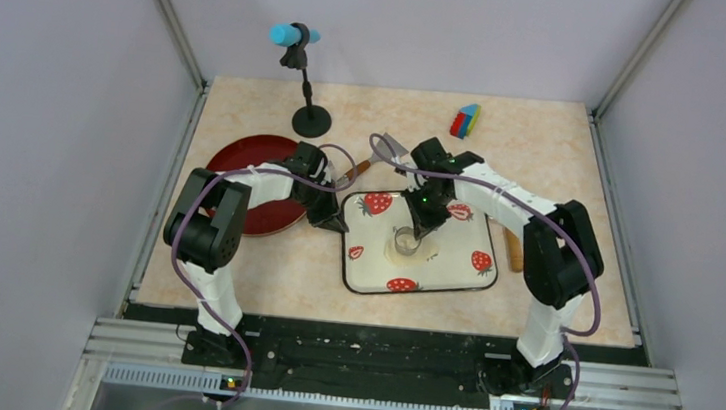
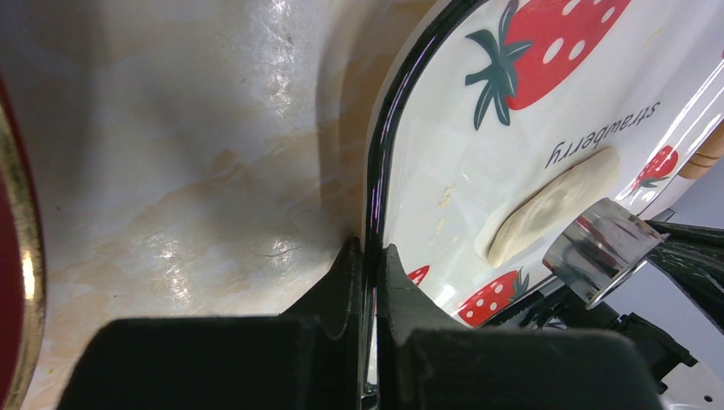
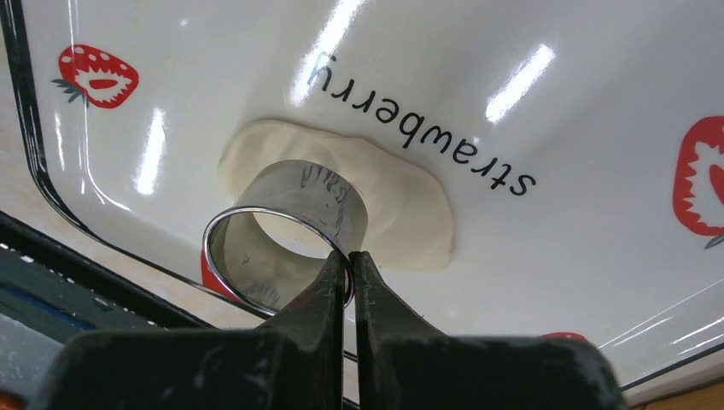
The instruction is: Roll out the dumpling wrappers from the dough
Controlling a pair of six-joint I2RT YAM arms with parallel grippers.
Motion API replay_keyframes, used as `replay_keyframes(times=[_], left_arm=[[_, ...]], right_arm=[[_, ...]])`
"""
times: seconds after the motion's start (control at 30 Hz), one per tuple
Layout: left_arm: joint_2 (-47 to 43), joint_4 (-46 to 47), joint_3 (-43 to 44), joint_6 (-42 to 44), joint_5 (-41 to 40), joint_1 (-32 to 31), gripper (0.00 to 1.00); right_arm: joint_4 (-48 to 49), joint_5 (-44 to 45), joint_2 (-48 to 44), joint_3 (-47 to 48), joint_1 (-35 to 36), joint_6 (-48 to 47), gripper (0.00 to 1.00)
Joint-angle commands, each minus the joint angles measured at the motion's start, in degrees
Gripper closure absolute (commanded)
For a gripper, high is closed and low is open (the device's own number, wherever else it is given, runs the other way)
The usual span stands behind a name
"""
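Ana: Black fingers [image 3: 316, 295] of the right gripper [image 3: 348, 260] fill the bottom of its wrist view, pinching the near wall of the ring cutter [image 3: 312, 201]. Where is the dough from there?

Ben: Just beyond and below the ring. The dough [image 3: 401, 213] is a pale cream flat oval on the strawberry tray [image 3: 555, 94], and its long axis runs across the view, along the printed word. The cutter stands over the end toward the view's left. Whether its rim touches the dough, I cannot tell.

Ana: And the surface?

Ben: Smooth and soft-edged, with a faint curved mark beside the ring. No cut wrappers are in sight.

Ana: Left wrist view?

Ben: The left gripper [image 2: 369, 252] is clamped on the tray's black rim, with bare counter [image 2: 196, 171] beside it. The dough lies well inside the tray, with the cutter at its near end.

Ana: From above?

Ben: The right arm is nearer the dough, over the tray's middle. The left arm is at the tray's left edge. I'd judge that the coming move is a straight press downward.
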Motion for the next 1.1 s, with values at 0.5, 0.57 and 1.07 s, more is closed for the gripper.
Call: replay_keyframes(times=[0.5, 0.57, 1.07], left_arm=[[2.57, -1.74, -2.32, 1.01, -4.80, -0.96, 1.00], [2.45, -1.49, -2.43, 0.94, -4.89, -0.96, 1.00], [2.58, -1.24, -2.30, 0.98, -4.65, -0.96, 1.00]], right_arm=[[1.18, 0.36, 0.93, -0.30, 0.64, -1.13, 1.00], [1.19, 0.12, 1.23, -0.43, 0.59, -1.27, 1.00], [0.81, 2.33, 1.96, -0.86, 1.04, -1.14, 0.94]])
